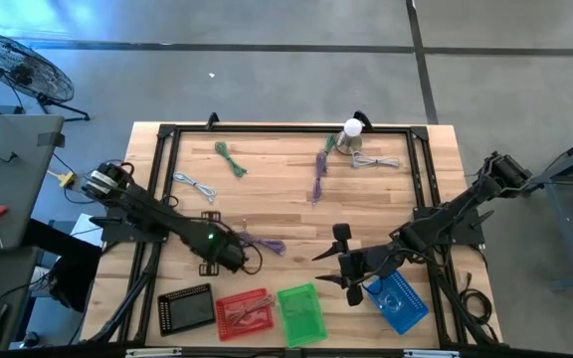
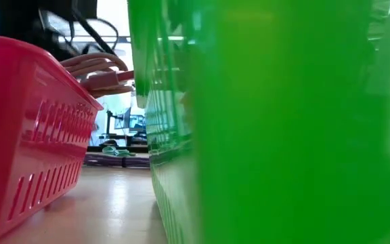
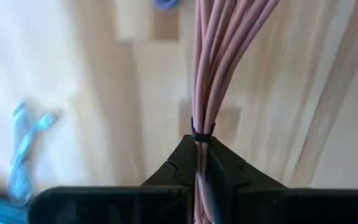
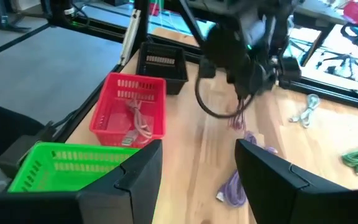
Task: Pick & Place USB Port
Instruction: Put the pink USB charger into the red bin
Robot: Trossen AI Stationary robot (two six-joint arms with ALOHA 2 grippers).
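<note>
A robotics lab or workshop: bare concrete floor point(image 1: 267, 70) (taped lines), floor fan point(image 1: 23, 65), framed wooden table point(image 1: 267, 199), office chair point(image 4: 337, 59) behind the left gripper point(image 4: 241, 118).

The high view looks straight down on the whole bench point(image 1: 286, 199). The low view sits at bench height, pressed against the green basket point(image 2: 283, 122) beside the red basket point(image 2: 26, 122). The right wrist view shares both baskets.
</note>
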